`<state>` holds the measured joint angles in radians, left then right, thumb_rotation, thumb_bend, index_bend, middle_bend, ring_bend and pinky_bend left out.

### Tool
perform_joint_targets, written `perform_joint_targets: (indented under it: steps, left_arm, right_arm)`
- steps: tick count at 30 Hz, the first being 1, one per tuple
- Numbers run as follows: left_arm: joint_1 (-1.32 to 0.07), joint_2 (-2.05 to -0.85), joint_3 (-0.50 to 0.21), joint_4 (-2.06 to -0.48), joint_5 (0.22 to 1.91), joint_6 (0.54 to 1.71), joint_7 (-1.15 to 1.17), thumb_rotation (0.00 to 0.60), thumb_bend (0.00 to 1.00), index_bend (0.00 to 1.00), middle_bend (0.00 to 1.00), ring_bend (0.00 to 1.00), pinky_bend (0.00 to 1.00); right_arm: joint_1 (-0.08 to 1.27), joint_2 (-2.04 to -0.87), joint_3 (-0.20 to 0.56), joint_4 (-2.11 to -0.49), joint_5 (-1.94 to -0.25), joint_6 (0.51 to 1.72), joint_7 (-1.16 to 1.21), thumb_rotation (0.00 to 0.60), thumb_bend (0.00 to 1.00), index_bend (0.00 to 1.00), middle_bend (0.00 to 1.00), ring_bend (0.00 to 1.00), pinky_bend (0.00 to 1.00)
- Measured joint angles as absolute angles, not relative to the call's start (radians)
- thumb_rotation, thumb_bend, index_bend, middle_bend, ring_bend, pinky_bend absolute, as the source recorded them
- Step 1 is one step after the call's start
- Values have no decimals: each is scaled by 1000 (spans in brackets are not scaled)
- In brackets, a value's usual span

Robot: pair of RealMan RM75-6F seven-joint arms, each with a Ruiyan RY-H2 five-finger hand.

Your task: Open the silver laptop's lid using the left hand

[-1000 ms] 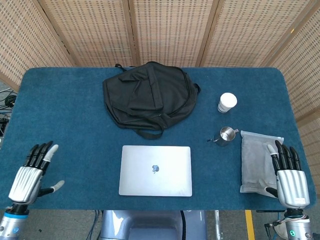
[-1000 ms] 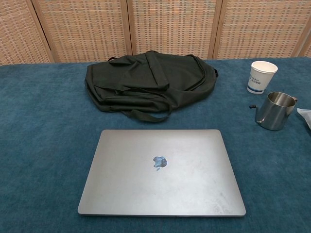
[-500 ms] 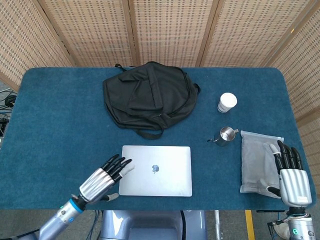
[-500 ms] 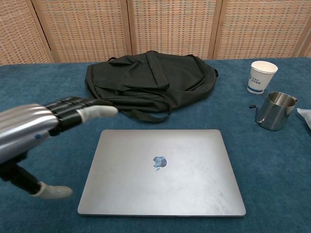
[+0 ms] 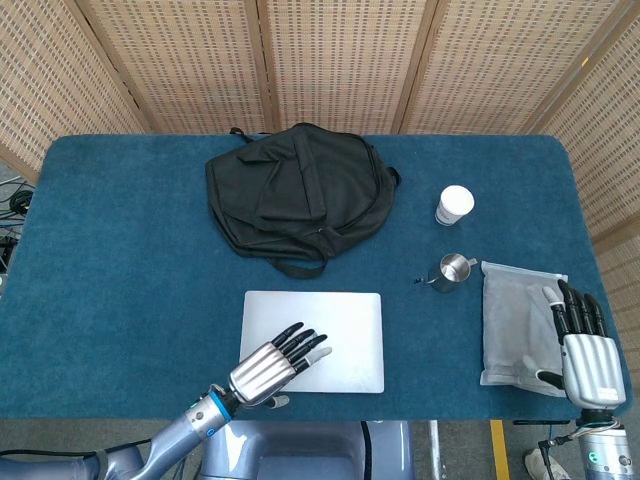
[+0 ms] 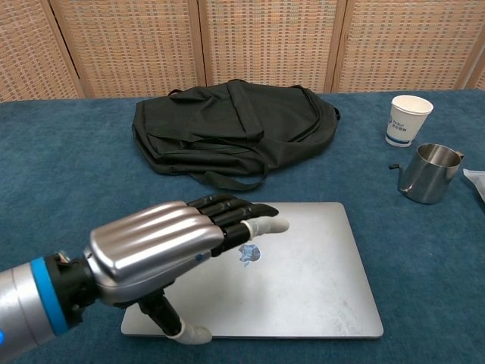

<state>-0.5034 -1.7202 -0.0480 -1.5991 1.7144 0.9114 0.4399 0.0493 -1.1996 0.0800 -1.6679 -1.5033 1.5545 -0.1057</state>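
The silver laptop [image 5: 345, 320] [image 6: 318, 273] lies shut and flat on the blue table, near the front edge. My left hand [image 5: 272, 366] [image 6: 163, 250] hovers over its front left part, palm down with fingers stretched flat over the lid and the thumb hanging below the front edge; I cannot tell whether it touches the lid. It holds nothing. My right hand [image 5: 585, 345] sits open at the front right, its fingers beside a grey pouch; the chest view does not show it.
A black backpack [image 5: 298, 195] [image 6: 235, 125] lies behind the laptop. To the right stand a white paper cup [image 5: 454, 205] [image 6: 409, 120] and a small steel pitcher [image 5: 452, 271] [image 6: 430, 173]. The grey pouch [image 5: 512, 320] lies at the front right.
My left hand has swept from the table's front left corner to the right and now reaches over the laptop's lid. The right hand has barely moved. The lid stays down.
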Motion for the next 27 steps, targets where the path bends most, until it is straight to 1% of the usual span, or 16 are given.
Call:
perform_joint_targets:
  steps: [5, 11, 24, 25, 27]
  left_arm:
    - [-532, -1780, -61, -1566, 1658, 868, 497, 600, 0, 0, 0, 0, 0]
    - [-556, -1829, -72, -1533, 1607, 844, 545, 600, 0, 0, 0, 0, 0]
    - [-584, -1910, -67, -1450, 1560, 848, 562, 600, 0, 0, 0, 0, 0]
    - [-587, -1913, -68, -1447, 1557, 851, 562, 600, 5, 0, 0, 0, 0]
    - [-591, -1917, -69, -1441, 1552, 855, 562, 600, 53, 0, 0, 0, 0]
  right_arm:
    - [50, -1197, 84, -1664, -1494, 1547, -90, 600, 0, 4, 0, 0, 0]
    - [51, -1193, 86, -1659, -1486, 1540, -71, 600, 0, 4, 0, 0, 0]
    - [54, -1191, 88, -1652, -1474, 1524, -55, 600, 0, 4, 0, 0, 0]
    - [54, -1191, 89, -1652, -1473, 1523, -53, 600, 0, 4, 0, 0, 0]
    - [54, -1191, 90, -1651, -1471, 1522, -50, 600, 0, 4, 0, 0, 0]
